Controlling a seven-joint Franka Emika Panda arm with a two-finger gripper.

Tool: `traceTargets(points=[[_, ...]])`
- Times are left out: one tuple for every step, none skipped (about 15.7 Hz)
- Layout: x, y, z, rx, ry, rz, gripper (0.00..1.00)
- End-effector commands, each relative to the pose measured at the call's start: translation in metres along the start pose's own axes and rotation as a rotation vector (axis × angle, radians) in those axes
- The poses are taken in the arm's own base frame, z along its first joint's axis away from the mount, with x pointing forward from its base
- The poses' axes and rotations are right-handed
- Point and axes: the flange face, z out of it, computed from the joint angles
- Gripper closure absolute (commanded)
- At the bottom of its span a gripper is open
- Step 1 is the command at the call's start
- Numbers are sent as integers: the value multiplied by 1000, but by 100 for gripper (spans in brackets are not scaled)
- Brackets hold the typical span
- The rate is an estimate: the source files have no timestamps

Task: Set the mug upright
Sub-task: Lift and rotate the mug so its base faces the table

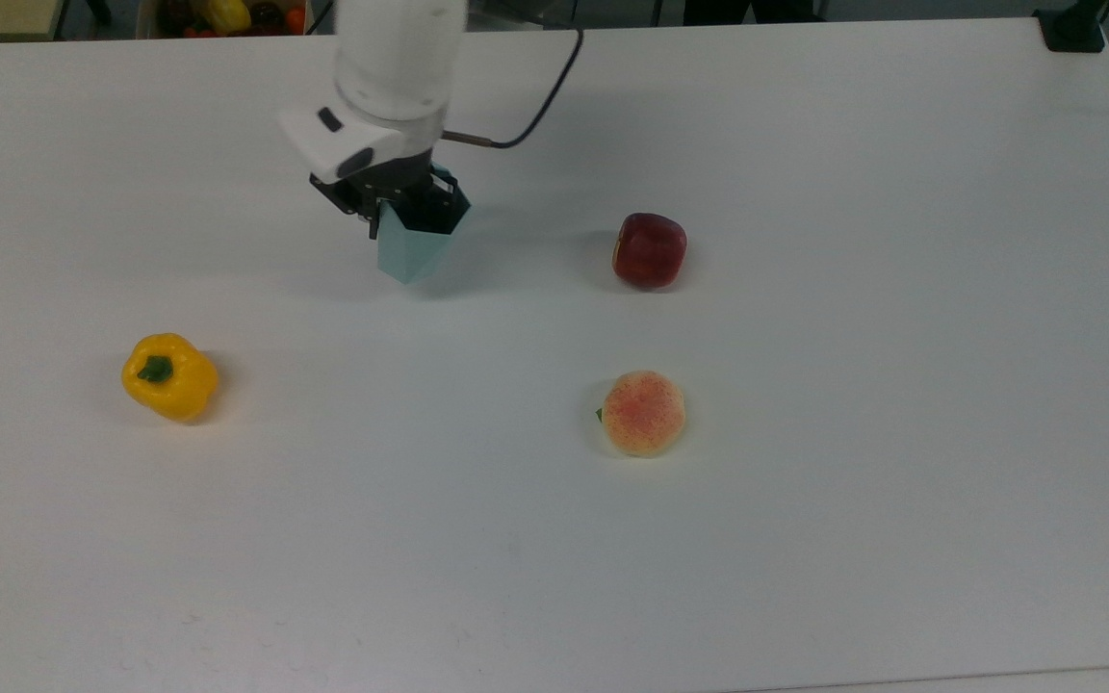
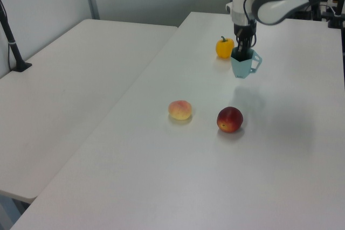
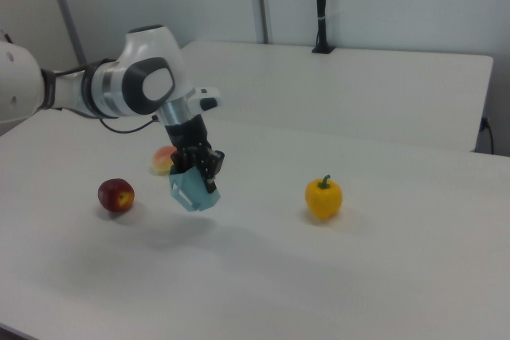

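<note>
Pepper: the yellow bell pepper [image 1: 169, 375] lies at the top view's left, glossy and lobed with a green stem, well apart from the mug

Tool: the black two-finger tool [image 1: 407, 209] points down from the white arm and grips the mug by its rim, one finger reaching into the dark opening and the other against the outer wall

Mug: the mug [image 1: 412, 248] hangs from the tool clear of the table [image 1: 805, 539]; a soft shadow lies on the table below it in the left view; it is left of the apple in the top view; the opening faces up, the narrow base down, and the handle juts to the left view's right; in the right view it looks a little tilted

Progress: by my reading the turning is nearly done, since the mug is lifted and close to upright; what is left is to level it, lower the base flat onto the table and let go

Mug shape: pale blue-teal, matte, faceted walls tapering from a hexagonal rim to a small base; such a narrow foot may tip if set down tilted

Apple: the dark red apple [image 1: 649, 250] sits at the top view's right of the mug, shiny and slightly blocky

Peach: the peach [image 1: 643, 413] rests nearer the camera than the apple, round, pale orange with red speckles

Table surface: white, smooth and plain
</note>
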Motion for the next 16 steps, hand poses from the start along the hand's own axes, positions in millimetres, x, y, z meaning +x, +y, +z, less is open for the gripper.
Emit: traceTargets(points=[[-1, 37, 2, 145, -5, -73, 100], [2, 48, 2, 206, 14, -107, 100], [7, 54, 0, 263, 39, -150, 100], [6, 64, 3, 302, 35, -182, 100], [3, 78, 7, 318, 30, -195, 100], [4, 89, 13, 318, 27, -207, 100], [6, 96, 20, 315, 24, -220, 100], [10, 101, 31, 316, 14, -228, 100], [16, 103, 40, 313, 8, -246, 100], [22, 102, 45, 314, -5, -266, 100], [26, 104, 48, 314, -21, -277, 100], [25, 111, 51, 314, -38, -285, 100], [24, 115, 53, 315, -39, -303, 100], [22, 119, 56, 317, -39, -324, 100], [21, 121, 63, 321, -48, -331, 100], [23, 120, 68, 320, -50, -333, 100]])
